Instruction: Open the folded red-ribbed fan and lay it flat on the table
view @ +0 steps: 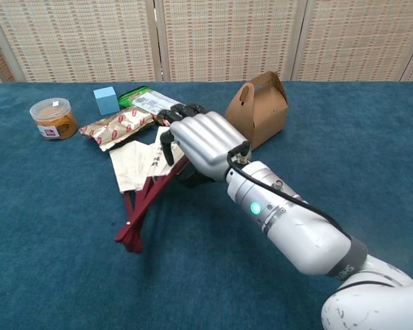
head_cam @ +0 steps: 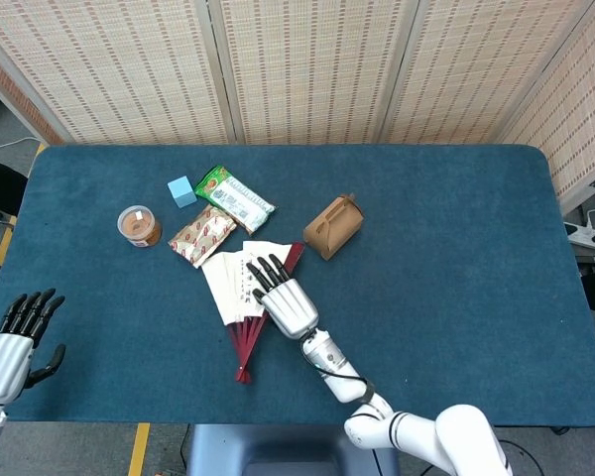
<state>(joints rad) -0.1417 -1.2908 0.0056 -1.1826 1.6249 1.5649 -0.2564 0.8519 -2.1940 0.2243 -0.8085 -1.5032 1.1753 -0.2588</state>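
The red-ribbed fan (head_cam: 228, 286) lies partly spread on the blue table, its white paper leaf pointing toward the snack packets. Its pivot end points toward the front edge. In the chest view the fan (view: 134, 166) is tilted, with its right ribs raised off the cloth. My right hand (head_cam: 286, 303) sits over the fan's right side. In the chest view this hand (view: 204, 141) has its fingers curled over the upper ribs with the thumb underneath, gripping them. My left hand (head_cam: 10, 345) hovers at the table's front left corner with its fingers apart, holding nothing.
A brown paper carry box (head_cam: 332, 226) stands just right of the fan. Behind the fan lie a red-and-white snack packet (head_cam: 202, 235) and a green packet (head_cam: 236, 198). A blue cube (head_cam: 182, 190) and a small round jar (head_cam: 139, 226) stand further left.
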